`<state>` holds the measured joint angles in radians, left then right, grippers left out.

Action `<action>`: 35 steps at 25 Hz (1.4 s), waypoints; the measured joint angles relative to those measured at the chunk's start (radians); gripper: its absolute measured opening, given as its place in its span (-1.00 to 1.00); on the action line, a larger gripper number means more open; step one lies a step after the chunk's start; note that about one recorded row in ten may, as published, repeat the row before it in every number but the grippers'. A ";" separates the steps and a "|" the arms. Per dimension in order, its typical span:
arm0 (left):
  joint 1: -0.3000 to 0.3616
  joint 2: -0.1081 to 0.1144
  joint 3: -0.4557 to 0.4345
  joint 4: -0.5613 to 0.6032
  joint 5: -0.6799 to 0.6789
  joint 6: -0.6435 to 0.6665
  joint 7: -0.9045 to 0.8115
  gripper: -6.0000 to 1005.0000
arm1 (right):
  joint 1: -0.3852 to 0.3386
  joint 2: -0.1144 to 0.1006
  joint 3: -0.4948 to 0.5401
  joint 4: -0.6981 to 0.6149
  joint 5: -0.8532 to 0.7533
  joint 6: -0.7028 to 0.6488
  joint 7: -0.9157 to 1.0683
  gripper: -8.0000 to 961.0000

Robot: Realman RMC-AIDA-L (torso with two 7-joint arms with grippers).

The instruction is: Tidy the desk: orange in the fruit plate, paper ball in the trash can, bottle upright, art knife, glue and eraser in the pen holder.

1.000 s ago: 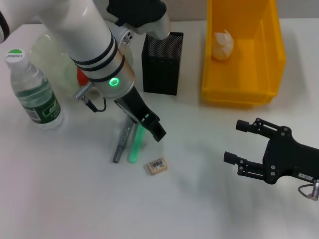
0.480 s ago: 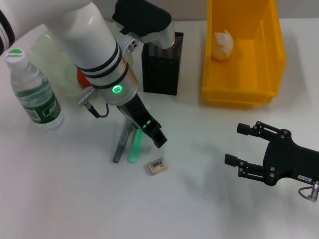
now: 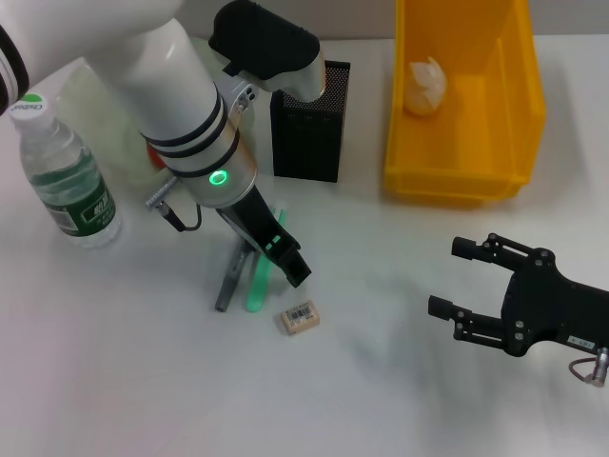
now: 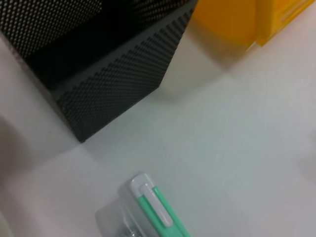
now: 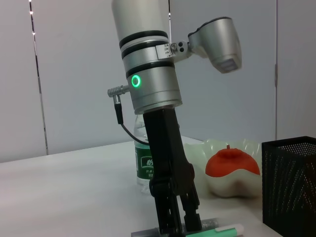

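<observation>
My left gripper [image 3: 290,267] hangs low over a green glue stick [image 3: 255,286] and a grey art knife [image 3: 226,284] lying side by side; it also shows in the right wrist view [image 5: 178,219]. The glue stick's end shows at the bottom middle of the left wrist view. The tan eraser [image 3: 298,318] lies just right of them. The black mesh pen holder [image 3: 309,124] stands behind. The bottle [image 3: 67,176] stands upright at the left. The orange [image 5: 232,162] sits in the fruit plate [image 5: 222,185]. The paper ball [image 3: 425,86] lies in the yellow trash can [image 3: 457,176]. My right gripper [image 3: 466,281] is open and empty, low on the right.
The trash can stands at the back right, close beside the pen holder [image 4: 113,94]. The fruit plate [image 3: 95,105] is partly hidden behind my left arm at the back left. Bare white table lies between the eraser and my right gripper.
My left arm has shifted slightly nearer and lower, bringing its gripper closer to the glue stick and knife; the orange is now mostly hidden behind it in the head view. The right arm has not moved.
</observation>
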<state>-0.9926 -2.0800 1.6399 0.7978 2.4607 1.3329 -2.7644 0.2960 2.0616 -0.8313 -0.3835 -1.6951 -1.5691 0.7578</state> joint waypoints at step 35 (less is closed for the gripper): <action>0.006 0.000 0.012 -0.032 0.000 -0.020 0.039 0.55 | 0.008 0.003 0.001 0.000 0.000 0.000 0.000 0.61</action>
<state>-0.9863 -2.0800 1.6517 0.7663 2.4604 1.3129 -2.7253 0.3036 2.0651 -0.8300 -0.3836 -1.6950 -1.5693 0.7578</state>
